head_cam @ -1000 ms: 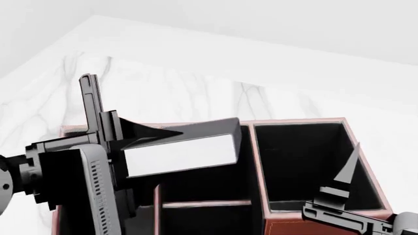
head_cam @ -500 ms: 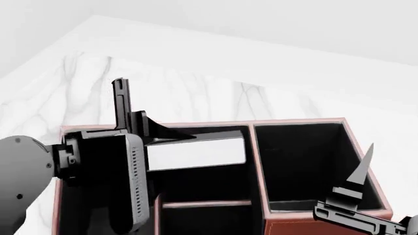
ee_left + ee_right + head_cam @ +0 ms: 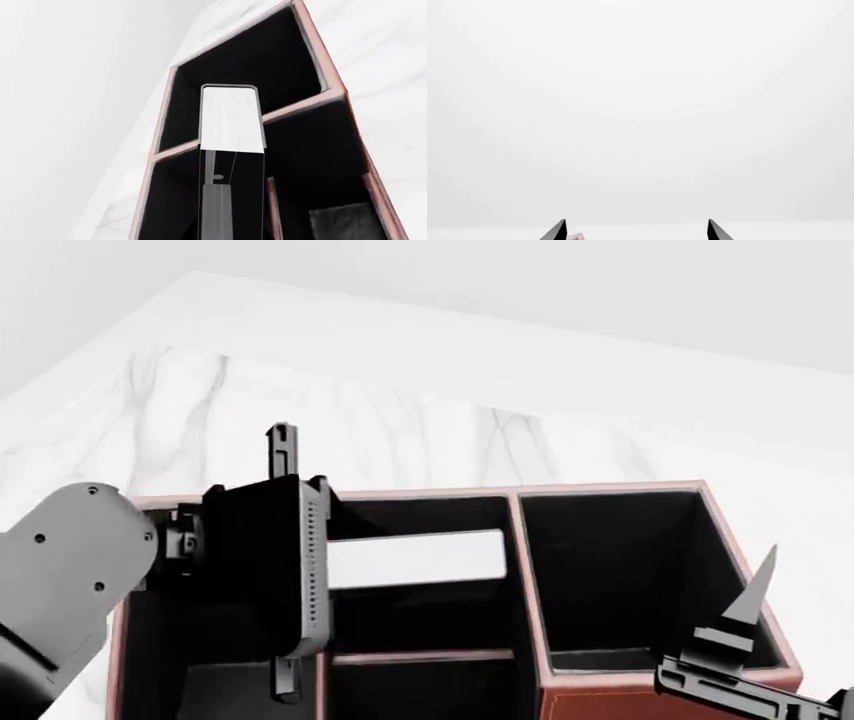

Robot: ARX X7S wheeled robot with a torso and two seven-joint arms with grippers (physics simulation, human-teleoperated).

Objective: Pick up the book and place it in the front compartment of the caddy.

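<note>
The marble table [image 3: 441,430] carried the caddy [image 3: 627,702], and everything else is placed here against that box. Its reddish-brown walls and pale rims framed black-lined sections: an undivided end section on the robot's right, and a middle column crossed by a thin divider [image 3: 420,655]. The larger, farther part of that column, which I took to be the front compartment [image 3: 427,615], lay open from above. The left arm reached in over the caddy's left side, its wrist body blocking much of that end in the head view. The book [image 3: 416,558] hung over the middle column with its white page edge facing the head camera, its long side roughly level and running across the compartment's mouth, seemingly at about rim height. In the left wrist view the book [image 3: 230,120] stuck straight out from the left gripper [image 3: 230,150], its far end over the black interior beyond a rim. The left gripper was clamped narrowly on the book's near end, though the fingertips themselves were mostly hidden by the cover. The right gripper [image 3: 747,615] hovered idle at the caddy's near right corner; its wrist view showed two finger tips well apart with nothing between them, facing blank white. As a judgement, the pick-up was done and the carry nearly so; what was left was lowering the book into the compartment, releasing it, and withdrawing the arm. Whether any part of the book was already below the rim could not be told.
</note>
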